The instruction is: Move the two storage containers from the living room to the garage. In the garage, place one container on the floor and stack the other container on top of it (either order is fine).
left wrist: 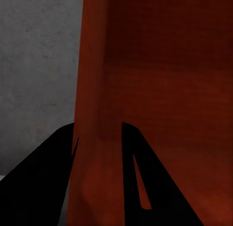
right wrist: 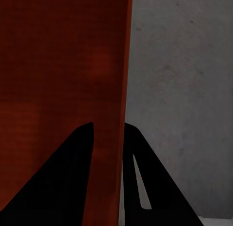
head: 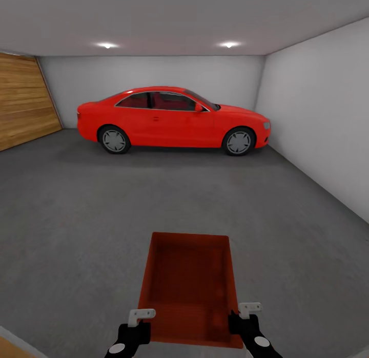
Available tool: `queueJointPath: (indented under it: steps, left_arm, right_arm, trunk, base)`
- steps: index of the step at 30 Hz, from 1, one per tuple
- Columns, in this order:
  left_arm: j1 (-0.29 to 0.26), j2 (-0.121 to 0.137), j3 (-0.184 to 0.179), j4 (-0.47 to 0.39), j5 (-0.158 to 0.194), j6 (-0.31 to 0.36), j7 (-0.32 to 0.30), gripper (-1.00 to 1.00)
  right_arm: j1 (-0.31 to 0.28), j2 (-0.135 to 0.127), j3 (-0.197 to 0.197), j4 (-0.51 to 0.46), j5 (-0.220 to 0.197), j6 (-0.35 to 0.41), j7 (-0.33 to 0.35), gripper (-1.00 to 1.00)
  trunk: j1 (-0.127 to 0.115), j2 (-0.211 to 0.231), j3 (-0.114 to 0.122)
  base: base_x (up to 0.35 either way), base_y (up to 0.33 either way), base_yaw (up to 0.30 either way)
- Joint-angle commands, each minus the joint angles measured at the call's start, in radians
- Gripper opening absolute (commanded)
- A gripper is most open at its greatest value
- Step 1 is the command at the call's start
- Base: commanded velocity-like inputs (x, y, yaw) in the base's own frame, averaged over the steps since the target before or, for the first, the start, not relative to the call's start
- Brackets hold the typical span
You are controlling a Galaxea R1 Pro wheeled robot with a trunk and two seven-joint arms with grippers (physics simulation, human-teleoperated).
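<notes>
A: What was seen at the left?

B: A wood-panelled wall was seen there, with the grey floor spread in front of it. Lower down, the left tool was found pinched on the left wall of the bin; in the left wrist view its fingers were set either side of that red wall.

A: And in the middle?

B: The bin was held out over the floor, long axis pointed away, open top up. Whether it was touching the floor could not be told. A red car was parked well beyond it.

A: How was it judged to handle?

B: It was judged stiff and light, since thin walls were pinched without visible bending. The flared walls were thought slippery, so a grip near both near corners was favoured, to keep it level.

A: And at the right?

B: The right tool was likewise closed on the right wall, fingers astride it. A white wall was seen further on.
</notes>
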Motion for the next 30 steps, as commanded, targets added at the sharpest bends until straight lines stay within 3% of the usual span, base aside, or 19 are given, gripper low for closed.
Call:
queueJointPath:
  steps: [1, 5, 25, 30]
  left_arm:
    - [0.0, -0.014, -0.011, 0.0, 0.006, 0.006, -0.004, -1.0]
    - [0.0, -0.014, -0.011, 0.001, 0.006, 0.006, -0.004, -1.0]
    - [0.0, -0.014, -0.011, 0.001, 0.008, 0.005, -0.004, -1.0]
    - [0.0, -0.014, -0.011, 0.001, 0.008, 0.006, -0.003, -1.0]
  right_arm:
    - [-0.001, 0.034, 0.004, -0.016, -0.008, -0.004, 0.002, -1.0]
    - [-0.001, 0.034, 0.004, -0.016, -0.008, -0.004, 0.002, -1.0]
    - [-0.001, 0.034, 0.004, -0.016, -0.008, -0.004, 0.002, -1.0]
    - [-0.001, 0.034, 0.004, -0.016, -0.008, -0.004, 0.002, -1.0]
  trunk:
    - [0.001, -0.002, -0.002]
    - [0.001, -0.002, -0.002]
    - [0.001, -0.002, -0.002]
    - [0.001, -0.002, -0.002]
  base:
    - [0.244, -0.056, 0.0]
    - [0.249, -0.075, 0.0]
    - [0.008, -0.002, 0.0]
    - [0.212, 0.0, 0.0]
